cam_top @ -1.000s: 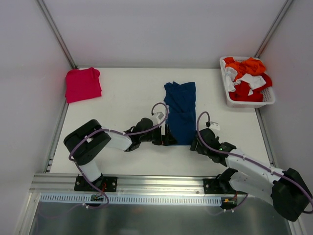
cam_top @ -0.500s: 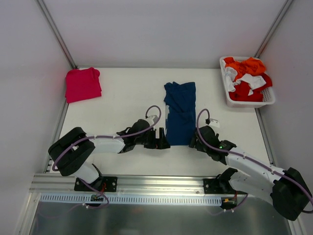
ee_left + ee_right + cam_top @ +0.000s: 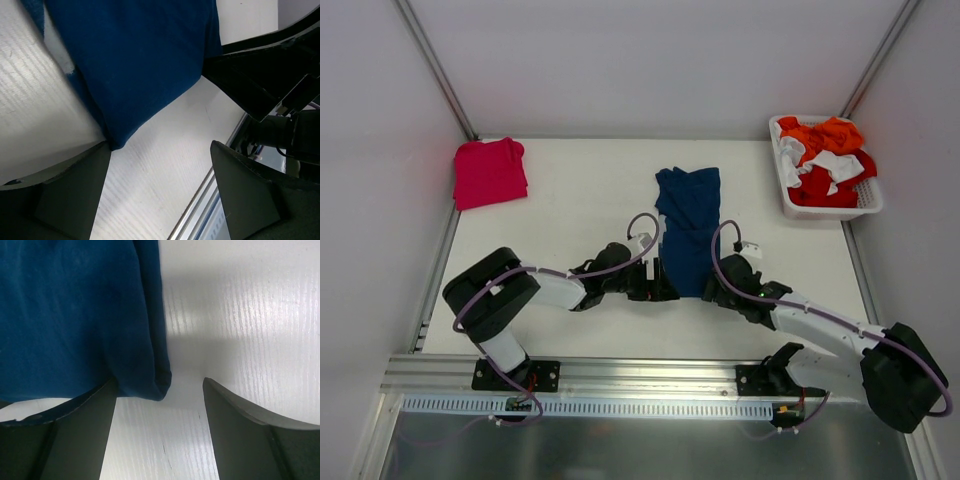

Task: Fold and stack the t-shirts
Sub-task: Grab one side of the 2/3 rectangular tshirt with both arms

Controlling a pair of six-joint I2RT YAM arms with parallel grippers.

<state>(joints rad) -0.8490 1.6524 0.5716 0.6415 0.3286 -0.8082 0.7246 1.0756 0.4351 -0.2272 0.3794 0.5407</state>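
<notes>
Table (image 3: 570, 200): both jaws open at navy t-shirt (image 3: 688, 225) corners.

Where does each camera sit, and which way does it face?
Top external: above and behind the bases, looking down at table, left arm, right arm, navy t-shirt.
Left wrist: on the left arm, facing the shirt's near left corner; own open jaws.
Right wrist: likewise, near right corner, own open jaws.
All three share the navy t-shirt.

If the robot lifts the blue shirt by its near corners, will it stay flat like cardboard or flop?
Probably flop: the blue shirt shows soft creases and a rolled edge in the right wrist view, so its middle would likely sag. It looks light, being thin cloth. Pushed, it would likely bunch up rather than slide whole.
</notes>
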